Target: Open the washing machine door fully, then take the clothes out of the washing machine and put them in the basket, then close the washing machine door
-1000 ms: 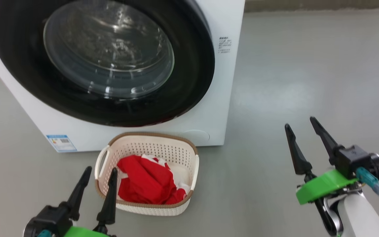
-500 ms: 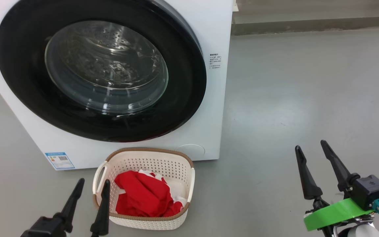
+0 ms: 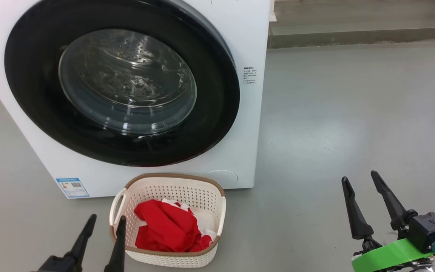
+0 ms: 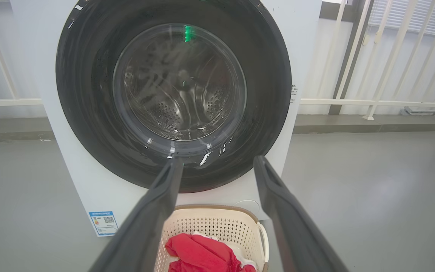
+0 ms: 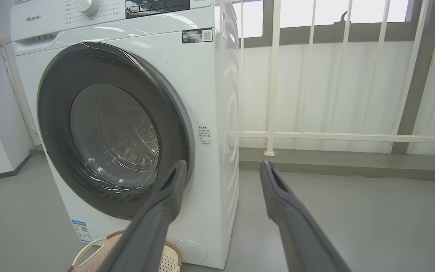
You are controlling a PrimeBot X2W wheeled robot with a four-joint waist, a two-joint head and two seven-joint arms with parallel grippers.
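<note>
— What did the head view show?
— The washing machine door (image 3: 32, 94) sat closed against the white washing machine (image 3: 247, 37). The basket (image 3: 172, 190) stood on the grey floor (image 3: 334, 113) just in front of the machine, and the red clothes (image 3: 164, 226) lay inside it. The left tool (image 3: 107, 217) hung near the basket's left side, released and grasping nothing. The right tool (image 3: 359, 175) was well apart to the right, over the floor, also spread and empty.
— And the left wrist view?
— Its parted fingers pointed toward the door's lower rim, apart from it. The steel drum (image 4: 179, 113) showed through the glass. Below, the basket sat between the fingers with the clothes in it, and a blue sticker (image 4: 103, 222) marked the machine's lower corner.
— The right wrist view?
— It faced the machine at an angle, and the door was closed there too. Nothing lay between the fingers. The basket's rim and one handle peeked in at the bottom edge. A white railing (image 5: 274, 94) stood behind.
</note>
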